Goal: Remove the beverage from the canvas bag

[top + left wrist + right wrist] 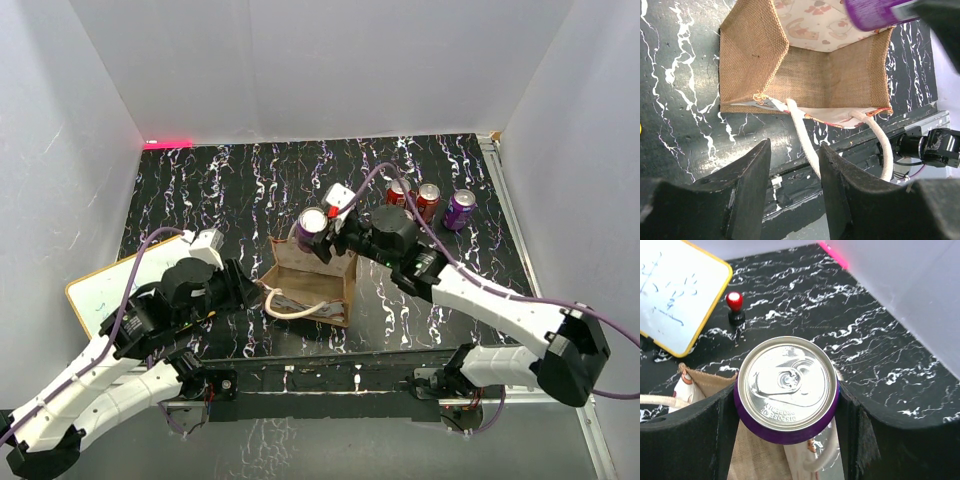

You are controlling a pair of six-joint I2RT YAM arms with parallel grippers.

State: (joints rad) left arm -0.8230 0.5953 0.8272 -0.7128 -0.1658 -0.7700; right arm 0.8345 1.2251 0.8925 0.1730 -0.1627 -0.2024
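The canvas bag (pixel 312 288) stood open at mid-table. Just beside its left side, the left gripper (pixel 795 148) had its jaws parted and empty. The right gripper (pixel 325 240) had its jaws clamped on the beverage (pixel 786 382), an upright purple can above the bag's far rim.

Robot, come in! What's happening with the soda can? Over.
Right gripper shut on purple can, over far edge of canvas bag. Left gripper open, near rope handle. Nothing blocking.
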